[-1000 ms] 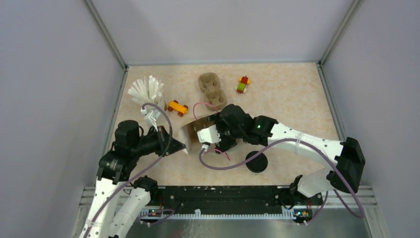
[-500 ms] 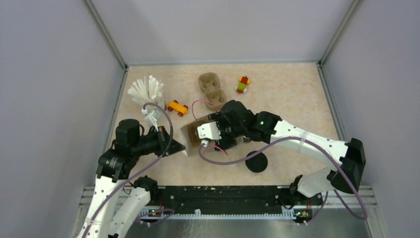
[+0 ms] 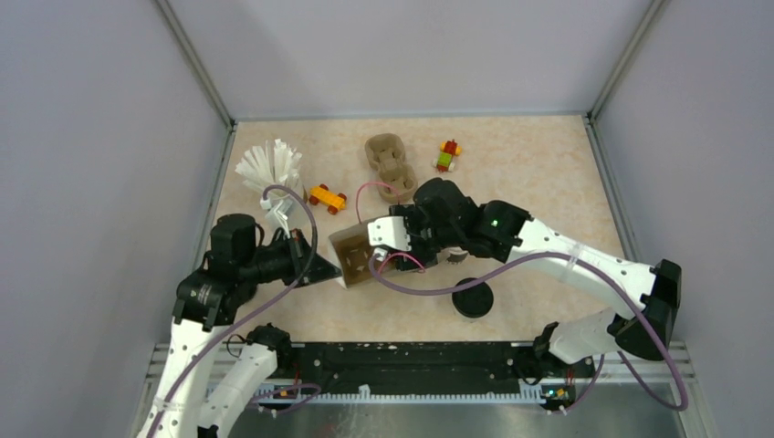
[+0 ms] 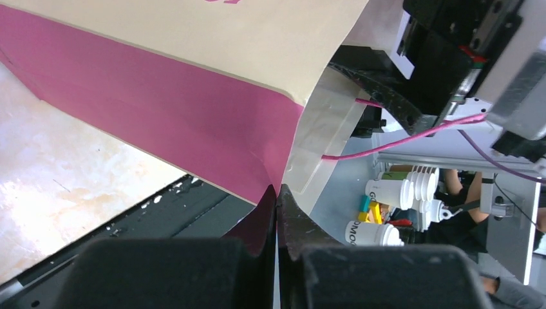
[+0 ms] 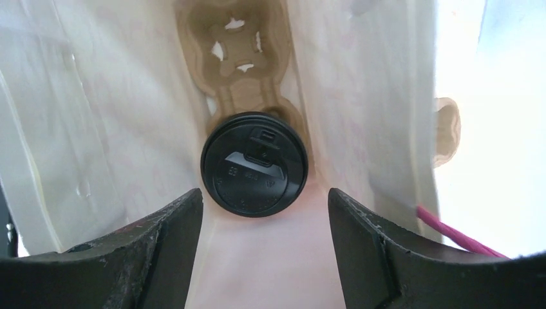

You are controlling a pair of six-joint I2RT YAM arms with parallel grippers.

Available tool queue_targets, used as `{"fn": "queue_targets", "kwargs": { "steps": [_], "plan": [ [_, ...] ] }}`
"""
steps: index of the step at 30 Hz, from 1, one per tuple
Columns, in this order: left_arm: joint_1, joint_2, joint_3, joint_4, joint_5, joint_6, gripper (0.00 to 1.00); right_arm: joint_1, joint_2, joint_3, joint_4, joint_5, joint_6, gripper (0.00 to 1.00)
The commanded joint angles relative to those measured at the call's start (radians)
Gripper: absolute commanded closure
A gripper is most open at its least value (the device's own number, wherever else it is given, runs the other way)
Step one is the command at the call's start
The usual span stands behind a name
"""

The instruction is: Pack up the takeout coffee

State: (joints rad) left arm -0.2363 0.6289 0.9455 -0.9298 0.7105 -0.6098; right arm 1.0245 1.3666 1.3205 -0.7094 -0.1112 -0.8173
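A paper bag (image 3: 350, 256), beige and pink outside (image 4: 161, 96), stands upright on the table. My left gripper (image 4: 277, 190) is shut on the bag's edge, pinching it at the mouth (image 3: 326, 267). In the right wrist view one takeout coffee with a black lid (image 5: 254, 164) sits in a brown pulp tray (image 5: 233, 38) deep in the bag. My right gripper (image 5: 264, 196) is at the bag mouth, open, its fingers (image 5: 174, 238) either side of the cup and clear of it. A second black-lidded takeout coffee (image 3: 473, 298) stands on the table near the front.
Another pulp cup tray (image 3: 391, 164) lies at the back centre. A beige cup of white sticks (image 3: 270, 166) stands at the back left. Two toy brick models (image 3: 326, 197) (image 3: 447, 155) lie near the tray. Grey walls enclose the table on three sides.
My right wrist has shifted slightly right and toward the back at the bag mouth, and the bag has turned a little with it. The left arm has kept its pinch.
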Motion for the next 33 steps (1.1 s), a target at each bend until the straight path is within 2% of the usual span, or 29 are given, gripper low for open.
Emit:
{"fn": "queue_targets", "kwargs": {
  "steps": [1,13,18,27,33],
  "plan": [
    [0.0,0.02,0.073,-0.048,0.007,-0.021,1.0,-0.005,-0.038,0.078,-0.015,-0.028,0.065,0.32],
    [0.0,0.056,0.123,-0.139,-0.033,-0.061,1.0,-0.005,-0.036,0.159,0.015,0.023,0.178,0.35],
    [0.0,0.086,0.178,-0.167,-0.063,-0.039,0.83,-0.008,-0.054,0.158,0.077,0.102,0.256,0.34],
    [0.0,0.118,0.232,-0.157,-0.09,0.001,0.79,-0.009,-0.11,0.12,0.159,0.173,0.337,0.34],
    [0.0,0.097,0.264,-0.085,-0.109,-0.021,0.67,-0.009,-0.123,0.123,0.219,0.277,0.395,0.33]
  ]
}}
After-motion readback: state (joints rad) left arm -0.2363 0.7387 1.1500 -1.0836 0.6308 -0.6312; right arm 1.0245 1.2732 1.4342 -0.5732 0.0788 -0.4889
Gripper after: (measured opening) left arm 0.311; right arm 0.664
